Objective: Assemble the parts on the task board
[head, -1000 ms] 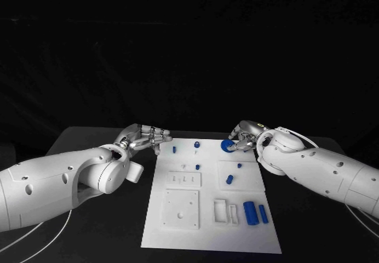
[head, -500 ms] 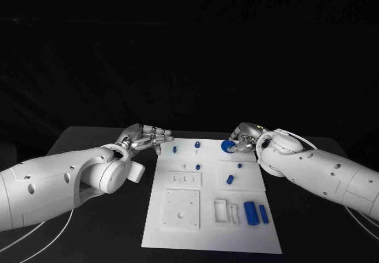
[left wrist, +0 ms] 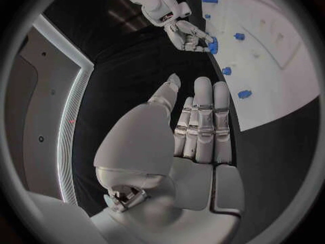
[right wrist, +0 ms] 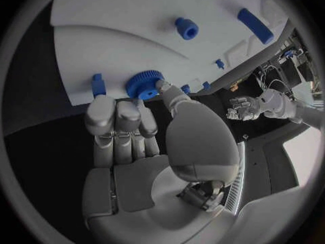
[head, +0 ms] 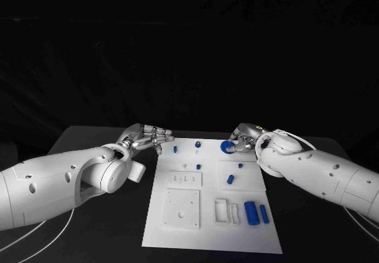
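The white task board (head: pixel 182 230) lies in the middle of the black table. At its far right corner my right hand (head: pixel 245 138) pinches a blue gear (head: pixel 227 146) between thumb and fingers. The right wrist view has the thumb tip on the gear (right wrist: pixel 143 84), just over the board's (right wrist: pixel 122 43) edge. My left hand (head: pixel 147 136) hovers by the board's far left corner, fingers stretched out side by side and holding nothing (left wrist: pixel 200 126). Small blue pegs (head: pixel 194 144) stand on the far part of the board. A blue cylinder (head: pixel 250 212) and a blue bar (head: pixel 263 213) lie near its right edge.
Raised white blocks with slots and holes (head: pixel 182 208) cover the board's near half. Bare black table (head: pixel 95 241) lies on both sides of the board. White cables (head: pixel 47 233) trail from under my left arm.
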{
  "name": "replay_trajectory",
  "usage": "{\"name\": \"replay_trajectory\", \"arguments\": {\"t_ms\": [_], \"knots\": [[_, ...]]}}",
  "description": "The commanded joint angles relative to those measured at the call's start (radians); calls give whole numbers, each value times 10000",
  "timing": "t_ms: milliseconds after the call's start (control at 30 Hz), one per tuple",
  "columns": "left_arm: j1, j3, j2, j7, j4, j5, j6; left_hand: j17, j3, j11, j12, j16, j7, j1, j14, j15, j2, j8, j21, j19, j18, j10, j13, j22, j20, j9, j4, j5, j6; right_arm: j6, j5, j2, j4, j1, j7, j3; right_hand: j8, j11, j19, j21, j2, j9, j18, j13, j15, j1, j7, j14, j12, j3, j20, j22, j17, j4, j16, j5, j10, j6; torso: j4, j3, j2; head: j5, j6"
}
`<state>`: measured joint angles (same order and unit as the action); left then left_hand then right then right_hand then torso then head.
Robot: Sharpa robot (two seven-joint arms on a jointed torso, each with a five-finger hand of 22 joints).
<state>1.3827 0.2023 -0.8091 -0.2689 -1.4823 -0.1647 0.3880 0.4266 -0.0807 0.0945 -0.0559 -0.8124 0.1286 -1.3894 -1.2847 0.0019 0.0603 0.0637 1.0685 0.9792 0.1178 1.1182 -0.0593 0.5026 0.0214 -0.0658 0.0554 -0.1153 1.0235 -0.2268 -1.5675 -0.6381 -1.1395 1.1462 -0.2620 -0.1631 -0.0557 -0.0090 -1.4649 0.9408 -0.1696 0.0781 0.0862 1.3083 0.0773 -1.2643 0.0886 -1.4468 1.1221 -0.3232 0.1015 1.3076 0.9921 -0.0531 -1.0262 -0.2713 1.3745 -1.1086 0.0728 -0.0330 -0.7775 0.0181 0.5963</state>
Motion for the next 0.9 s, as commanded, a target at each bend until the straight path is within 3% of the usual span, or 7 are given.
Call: {"name": "replay_trajectory", "arguments": {"t_ms": [33,267,500,900], "knots": [[5,-6,5,-50,-28,15,-155,0,21,30,-30,-35,10,45,-25,-12,-44,-9,34,-25,117,-52,-5,-9,-55,8,-56,-55,-30,156,-179,21,4,-89,70,46,-76,-146,-576,7,8,117,-40,127,116,40,-116,31,26,-304,56,1123,-15,-152,27,61,-18,-364,-4,1,0,-2,10],[5,-4,-6,-39,-44,13,-161,0,21,30,-30,-35,10,45,-25,-12,-44,-9,34,-25,117,-52,-5,-9,-55,8,-56,-55,-30,-261,-429,6,-219,-97,48,46,-67,-209,-576,5,28,278,-114,171,163,209,-204,14,32,-700,131,1125,5,-576,62,-124,8,-698,-16,8,7,-13,-31],[5,0,-14,-36,-42,12,-171,0,21,30,-30,-35,10,45,-25,-12,-44,-9,34,-25,117,-52,-5,-9,-55,8,-56,-55,-30,-859,-696,-163,-1049,-88,-53,38,-75,-214,-588,39,24,289,-124,185,172,236,-224,12,45,-703,139,1133,21,-632,60,-7,38,-758,-27,4,19,-14,-88],[5,4,-30,-29,-32,13,-164,-3,18,27,-29,-35,10,-3,-23,-14,-33,-11,67,-37,114,-31,-5,-58,-53,8,-98,-54,-28,-1494,-1338,-206,-1831,-44,-173,-52,-74,-208,-590,64,-66,247,-139,167,170,237,-228,3,7,-873,143,1137,28,-620,72,-66,64,-800,16,10,8,13,-186]]}}
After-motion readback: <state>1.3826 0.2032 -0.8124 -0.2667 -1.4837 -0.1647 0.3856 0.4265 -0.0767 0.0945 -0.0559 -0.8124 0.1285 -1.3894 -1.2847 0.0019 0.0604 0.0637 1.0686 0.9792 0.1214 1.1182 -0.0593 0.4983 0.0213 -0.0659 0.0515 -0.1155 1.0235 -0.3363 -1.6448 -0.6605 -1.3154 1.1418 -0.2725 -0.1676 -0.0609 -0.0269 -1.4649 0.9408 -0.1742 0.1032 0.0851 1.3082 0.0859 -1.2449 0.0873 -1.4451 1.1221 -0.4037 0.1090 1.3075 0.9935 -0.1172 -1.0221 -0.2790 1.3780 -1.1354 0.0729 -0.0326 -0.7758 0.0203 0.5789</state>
